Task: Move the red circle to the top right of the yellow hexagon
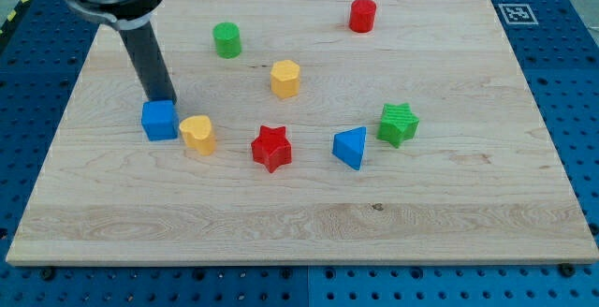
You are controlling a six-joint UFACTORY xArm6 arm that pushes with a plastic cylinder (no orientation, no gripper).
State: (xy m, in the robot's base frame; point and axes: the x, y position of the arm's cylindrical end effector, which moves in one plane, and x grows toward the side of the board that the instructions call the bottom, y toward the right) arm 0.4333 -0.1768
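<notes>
The red circle (pixel 363 15) stands near the view's top, right of centre. The yellow hexagon (pixel 285 79) stands lower and to its left, near the board's middle. The red circle lies up and to the right of the hexagon, well apart from it. My tip (pixel 161 98) is at the view's left, just behind the blue cube (pixel 160 120) and touching or nearly touching its top edge. It is far from both the red circle and the yellow hexagon.
A green cylinder (pixel 226 40) stands upper left of the hexagon. A yellow heart-like block (pixel 198 134) sits next to the blue cube. A red star (pixel 271 148), a blue triangle (pixel 351 147) and a green star (pixel 399 124) lie in a row below the hexagon. The wooden board (pixel 449 223) ends at blue pegboard.
</notes>
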